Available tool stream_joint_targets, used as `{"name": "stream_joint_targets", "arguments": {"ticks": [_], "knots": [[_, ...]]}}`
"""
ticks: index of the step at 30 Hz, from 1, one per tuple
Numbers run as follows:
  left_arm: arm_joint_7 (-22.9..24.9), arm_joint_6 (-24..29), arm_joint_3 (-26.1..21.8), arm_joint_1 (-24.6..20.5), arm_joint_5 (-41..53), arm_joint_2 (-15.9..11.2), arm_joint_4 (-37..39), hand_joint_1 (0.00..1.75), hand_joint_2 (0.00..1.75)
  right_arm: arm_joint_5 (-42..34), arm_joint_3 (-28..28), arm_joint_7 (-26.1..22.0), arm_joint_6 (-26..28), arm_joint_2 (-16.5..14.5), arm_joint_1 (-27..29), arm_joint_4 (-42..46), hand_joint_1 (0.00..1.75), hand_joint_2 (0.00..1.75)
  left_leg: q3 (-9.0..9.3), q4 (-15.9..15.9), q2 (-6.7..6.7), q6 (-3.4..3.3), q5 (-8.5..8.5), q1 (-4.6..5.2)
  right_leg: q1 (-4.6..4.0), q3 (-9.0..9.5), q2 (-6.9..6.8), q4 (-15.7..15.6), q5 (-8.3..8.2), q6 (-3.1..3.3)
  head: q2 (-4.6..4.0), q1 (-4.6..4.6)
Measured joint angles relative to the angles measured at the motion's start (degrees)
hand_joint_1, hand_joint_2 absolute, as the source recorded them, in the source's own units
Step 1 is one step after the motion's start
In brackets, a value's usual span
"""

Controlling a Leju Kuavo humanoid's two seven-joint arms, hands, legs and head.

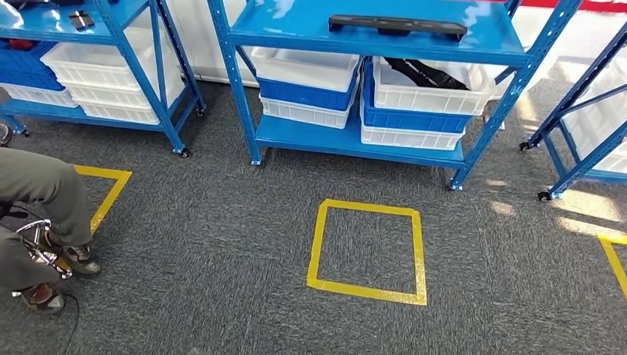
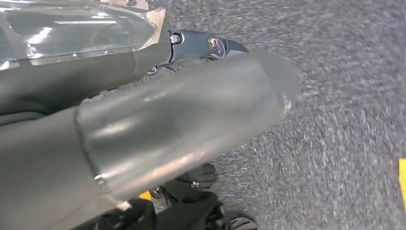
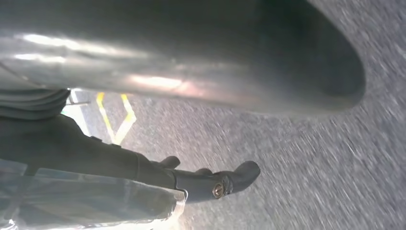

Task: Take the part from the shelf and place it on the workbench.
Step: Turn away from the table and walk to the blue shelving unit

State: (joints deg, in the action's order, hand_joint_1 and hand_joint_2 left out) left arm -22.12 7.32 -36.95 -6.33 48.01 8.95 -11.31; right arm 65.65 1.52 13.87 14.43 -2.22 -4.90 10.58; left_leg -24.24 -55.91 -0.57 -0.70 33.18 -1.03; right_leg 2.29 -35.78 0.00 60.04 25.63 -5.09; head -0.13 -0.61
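While the part (image 1: 397, 26) tops the shelf (image 1: 296, 26), fingers (image 3: 239, 173) hang well apart.

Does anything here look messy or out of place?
Not much. The long black part lies flat on the blue shelf. One dark strip sticks up slantwise from a white bin, the only untidy thing.

A yellow tape square (image 1: 367, 251) marks grey carpet (image 1: 222, 244); a seated person's legs (image 1: 44, 200) nearby.

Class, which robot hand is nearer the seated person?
Left, probably: the person sits off the robot's left side, where the left robot hand hangs over the carpet; the right robot hand hangs on the other side.
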Motion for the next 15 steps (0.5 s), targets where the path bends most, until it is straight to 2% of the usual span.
{"name": "stream_joint_targets", "arguments": {"ticks": [2, 3, 4, 5, 6, 7, 8, 9, 10, 11, 12, 14, 15], "knots": [[-0.05, 0.04, 0.01, -0.17, 0.01, 0.03, -0.07, 0.0, 0.0, 0.02, 0.02, -0.01, -0.02, 0.07, 0.2, -0.03, 0.0, 0.0, -0.21, -0.73, -0.09, 0.52, 0.17, -0.05, -0.18, 0.59, 0.27, -0.02, 1.02, 2.29, 0.0, -0.42], [-0.07, 0.05, 0.01, -0.27, 0.01, 0.03, -0.12, 0.0, 0.0, 0.03, 0.03, -0.01, 0.02, 0.05, 0.36, -0.03, 0.0, 0.0, -0.96, -2.31, -0.08, 0.7, -0.44, -0.23, -0.17, 1.06, 0.33, -0.17, 1.42, 2.95, 0.0, -0.66], [-0.09, 0.07, 0.01, -0.42, 0.01, 0.06, -0.17, 0.0, 0.0, 0.05, 0.04, 0.0, 0.05, 0.15, 0.48, -0.02, 0.0, 0.0, -2.71, -5.19, -0.05, 0.93, -1.36, -0.37, -0.25, 1.74, 0.41, -0.35, 1.8, 3.52, 0.0, -0.78], [-0.11, 0.06, 0.02, -0.55, 0.02, 0.08, -0.22, 0.0, 0.0, 0.08, 0.05, -0.01, 0.08, 0.15, 0.45, -0.02, 0.0, 0.0, -5.55, -9.31, -0.02, 1.17, -2.04, -0.46, -0.34, 2.61, 0.49, -0.62, 2.28, 4.09, 0.0, -0.88], [-0.14, 0.05, 0.02, -0.59, 0.02, 0.1, -0.23, 0.0, 0.0, 0.09, 0.05, -0.01, 0.11, 0.21, 0.42, -0.02, 0.0, 0.0, -8.71, -13.66, 0.01, 1.36, -1.98, -0.49, -0.45, 3.47, 0.55, -0.93, 2.81, 4.52, 0.0, -0.96], [-0.14, 0.04, 0.03, -0.56, 0.03, 0.11, -0.24, 0.0, 0.0, 0.1, 0.05, -0.02, 0.11, 0.23, 0.37, -0.02, 0.0, 0.0, -11.91, -17.24, 0.03, 1.49, -0.85, -0.47, -0.58, 4.43, 0.68, -1.17, 3.41, 4.79, 0.0, -1.02], [-0.14, 0.02, 0.03, -0.46, 0.03, 0.13, -0.24, 0.0, 0.0, 0.11, 0.06, -0.02, 0.11, 0.22, 0.35, -0.02, 0.0, 0.0, -14.65, -19.49, 0.04, 1.48, 0.89, -0.4, -0.7, 5.46, 0.89, -1.35, 4.08, 4.96, 0.0, -1.02], [-0.14, 0.0, 0.03, -0.38, 0.05, 0.17, -0.24, 0.0, 0.0, 0.14, 0.07, 0.04, 0.12, 0.21, 0.43, -0.03, 0.0, 0.0, -16.6, -20.09, 0.06, 1.28, 2.48, -0.27, -0.82, 6.52, 1.13, -1.45, 4.81, 5.02, 0.0, -1.03], [-0.13, -0.01, 0.03, -0.37, 0.09, 0.29, -0.24, 0.0, 0.0, 0.17, 0.07, 0.14, 0.13, 0.2, 0.52, -0.03, 0.0, 0.0, -17.87, -19.31, 0.08, 0.89, 3.3, -0.04, -0.98, 7.62, 1.36, -1.51, 5.57, 5.06, 0.0, -1.03], [-0.08, 0.03, 0.03, -0.43, 0.13, 0.44, -0.24, 0.0, 0.0, 0.21, 0.08, 0.28, 0.15, 0.19, 0.59, -0.04, 0.0, 0.0, -18.5, -17.18, 0.13, 0.19, 2.62, 0.33, -1.19, 8.64, 1.55, -1.57, 6.36, 5.1, 0.0, -1.03], [0.05, 0.11, 0.03, -0.52, 0.19, 0.62, -0.24, 0.0, 0.0, 0.25, 0.08, 0.42, 0.16, 0.17, 0.65, -0.04, 0.0, 0.0, -18.68, -14.19, 0.24, -0.81, 0.37, 0.86, -1.36, 9.63, 1.68, -1.69, 7.13, 5.14, 0.0, -1.07], [0.38, 0.42, 0.03, -0.62, 0.25, 0.83, -0.24, 0.0, 0.0, 0.31, 0.09, 0.54, 0.18, -0.11, 0.73, -0.14, 0.0, 0.0, -18.26, -7.33, 1.16, -3.37, -8.23, 2.41, -1.57, 11.31, 2.01, -2.3, 8.56, 5.05, 0.0, -0.98], [0.52, 0.55, 0.03, -0.64, 0.28, 0.93, -0.25, 0.0, 0.0, 0.34, 0.09, 0.54, 0.19, -0.31, 0.69, -0.19, 0.0, 0.0, -17.71, -5.03, 1.53, -4.2, -11.33, 3.05, -1.67, 12.08, 2.12, -2.98, 9.15, 4.92, 0.0, -0.99]]}}
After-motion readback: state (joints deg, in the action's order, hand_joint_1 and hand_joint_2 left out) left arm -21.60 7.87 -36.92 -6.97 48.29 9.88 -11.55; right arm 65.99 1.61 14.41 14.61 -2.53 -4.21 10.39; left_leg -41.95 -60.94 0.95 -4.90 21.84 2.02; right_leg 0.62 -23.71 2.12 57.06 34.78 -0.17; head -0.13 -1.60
